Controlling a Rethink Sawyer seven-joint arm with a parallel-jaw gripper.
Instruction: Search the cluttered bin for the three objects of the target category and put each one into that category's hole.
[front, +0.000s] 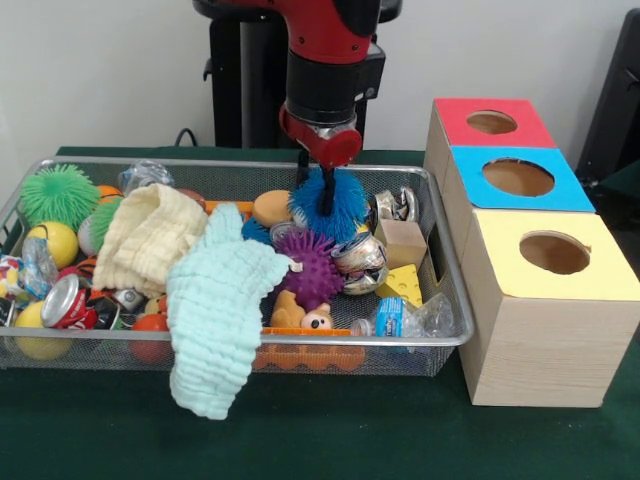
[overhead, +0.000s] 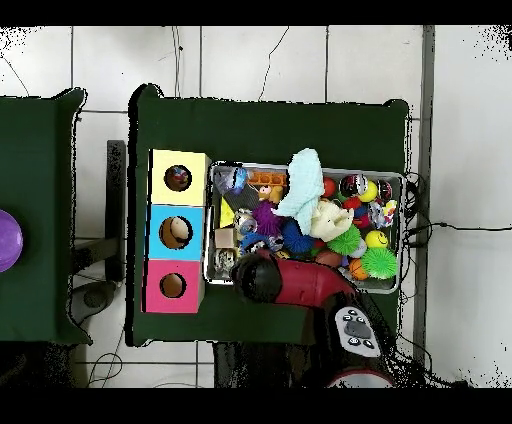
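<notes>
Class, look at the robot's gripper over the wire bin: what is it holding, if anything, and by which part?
The gripper is buried in the top of the blue spiky ball; whether it actually grips it cannot be told.

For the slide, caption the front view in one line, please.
Sawyer gripper pressed into a blue spiky ball in the cluttered wire bin, beside three colour-topped hole boxes.

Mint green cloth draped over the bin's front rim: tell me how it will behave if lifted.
The mint green cloth is probably floppy: it hangs limp over the wire bin rim. It looks light, being thin and crinkled. It may drag the neighbouring purple spiky ball along, since it appears to lie against it.
</notes>
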